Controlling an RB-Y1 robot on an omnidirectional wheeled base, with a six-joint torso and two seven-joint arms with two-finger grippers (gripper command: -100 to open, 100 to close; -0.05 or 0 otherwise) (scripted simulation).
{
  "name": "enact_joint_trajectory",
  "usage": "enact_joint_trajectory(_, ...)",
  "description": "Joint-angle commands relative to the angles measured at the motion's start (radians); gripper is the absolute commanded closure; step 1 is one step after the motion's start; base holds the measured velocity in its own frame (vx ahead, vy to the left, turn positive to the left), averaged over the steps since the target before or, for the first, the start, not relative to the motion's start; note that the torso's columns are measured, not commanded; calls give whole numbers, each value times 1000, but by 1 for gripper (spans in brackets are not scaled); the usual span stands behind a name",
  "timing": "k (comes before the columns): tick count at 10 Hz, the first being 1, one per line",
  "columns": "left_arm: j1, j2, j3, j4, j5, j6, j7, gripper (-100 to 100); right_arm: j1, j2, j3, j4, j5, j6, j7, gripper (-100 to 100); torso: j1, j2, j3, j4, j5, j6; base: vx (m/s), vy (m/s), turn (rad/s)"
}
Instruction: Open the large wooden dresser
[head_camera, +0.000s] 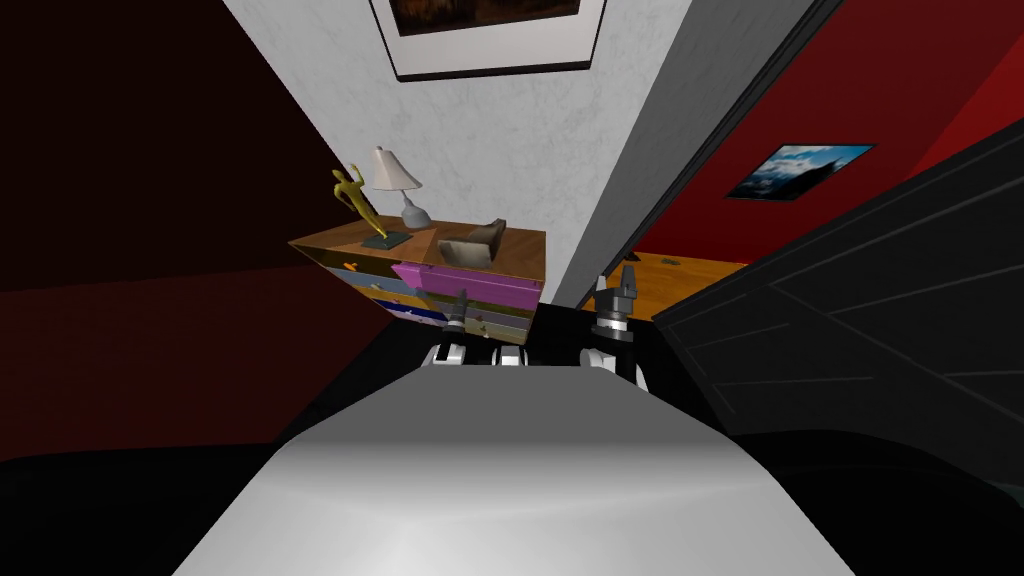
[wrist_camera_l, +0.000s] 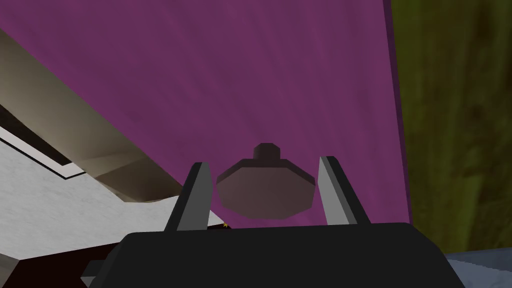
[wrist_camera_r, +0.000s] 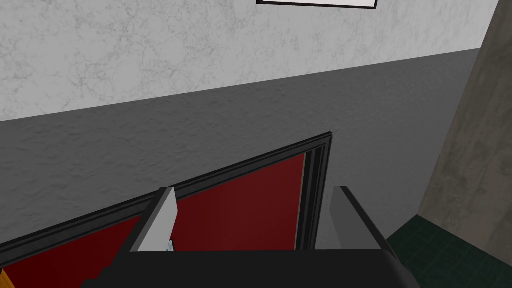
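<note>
the dresser stands against the white wall just ahead of me, with a wooden top and drawer fronts each in a different colour. a lamp and a yellow figurine stand on top, near its far end

the left gripper is at the purple drawer, the upper one at the near end. in the left wrist view its fingers are drawn in on the two sides of a dark, faceted knob, closer together than the right's, but not clamped on it: a thin gap shows on each side. the right gripper hangs beside the doorway with its fingers apart, holding nothing

the knob is the place to hold: small, hard and stiff on a short stem, with flat facets that give the blades some purchase. it is likely smooth, so a crooked pull could slip off. a big wooden dresser should stay put, and the drawer ought to slide straight out if the pull runs square to its front

the purple drawer seems to stand a little proud of the fronts below it. its inside is hidden, so i cannot tell what it holds
</note>
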Motion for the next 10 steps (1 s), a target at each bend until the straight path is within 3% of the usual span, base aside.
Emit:
enact_joint_trajectory(1,3,3,-3,-6,0,9,3,100,0,0,0,0,0,0,0,0,-1,-1,-1,0,0,-1,-95,11,0)
enact_joint_trajectory(10,51,20,-25,-47,-2,18,17,100,0,0,0,0,0,0,0,0,-1,-1,-1,-1,0,0,-162,34,16)
